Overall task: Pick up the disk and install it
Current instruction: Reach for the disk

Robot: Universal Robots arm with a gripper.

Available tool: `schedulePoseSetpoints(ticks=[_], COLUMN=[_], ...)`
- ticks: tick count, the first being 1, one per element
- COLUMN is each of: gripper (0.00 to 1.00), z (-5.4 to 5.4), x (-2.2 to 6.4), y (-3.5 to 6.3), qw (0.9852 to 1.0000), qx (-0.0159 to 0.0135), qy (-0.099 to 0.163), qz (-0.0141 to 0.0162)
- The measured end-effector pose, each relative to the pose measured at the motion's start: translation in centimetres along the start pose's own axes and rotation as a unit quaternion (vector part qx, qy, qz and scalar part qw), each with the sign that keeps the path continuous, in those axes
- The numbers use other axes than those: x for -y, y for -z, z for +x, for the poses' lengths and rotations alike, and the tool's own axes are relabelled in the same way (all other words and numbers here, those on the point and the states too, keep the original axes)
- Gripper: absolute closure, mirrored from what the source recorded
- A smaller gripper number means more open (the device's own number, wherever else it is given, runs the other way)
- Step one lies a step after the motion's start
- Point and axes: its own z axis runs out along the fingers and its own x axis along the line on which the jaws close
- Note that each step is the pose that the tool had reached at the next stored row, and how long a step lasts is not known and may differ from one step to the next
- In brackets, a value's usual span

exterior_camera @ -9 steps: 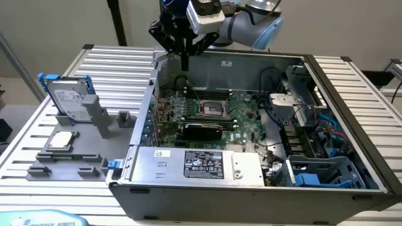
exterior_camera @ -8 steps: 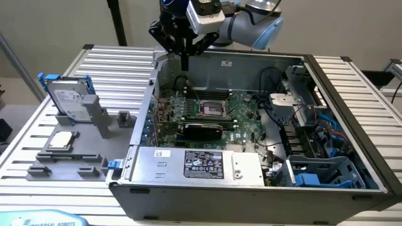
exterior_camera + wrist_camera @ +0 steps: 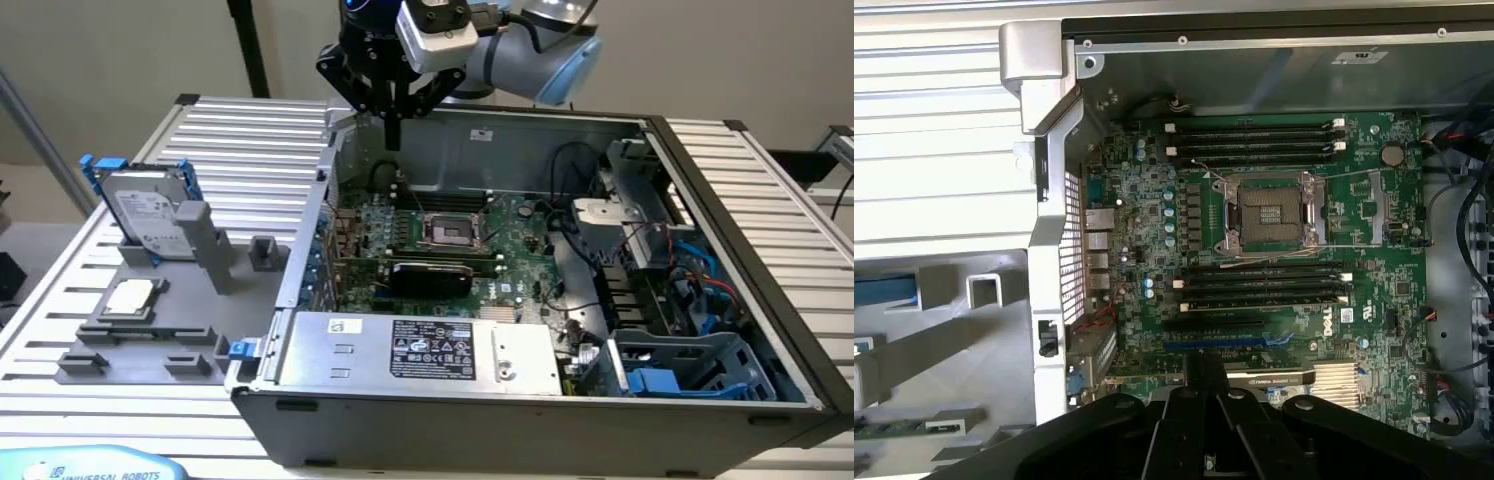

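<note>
Gripper (image 3: pixel 394 132), mine, jaws pressed together and holding nothing, hangs at the upper centre of the exterior view, just inside the rear wall of the open computer case (image 3: pixel 534 425) and above the motherboard (image 3: pixel 514 225). The disk (image 3: pixel 144 212) stands tilted in a grey fixture (image 3: pixel 200 262) at the exterior view's left, outside the case and well apart from me.

Hazards, as I judge them:
- A low sideways move could strike the case wall or the board.
- Closed jaws would push the leaning disk over rather than grasp it.
- The small square chip (image 3: pixel 130 295) beside it could be mistaken for the target.
- Loose cables (image 3: pixel 694 262) near the blue drive cage (image 3: pixel 694 365) at lower right could snag a carried disk.
</note>
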Motion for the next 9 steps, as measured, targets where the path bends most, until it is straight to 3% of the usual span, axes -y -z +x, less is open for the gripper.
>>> schedulePoseSetpoints(ticks=[9], gripper=[0.89], z=[0.00], x=[0.00], y=[0.00], qw=[1.0000], qx=[0.0000], qy=[0.000], qz=[0.0000])
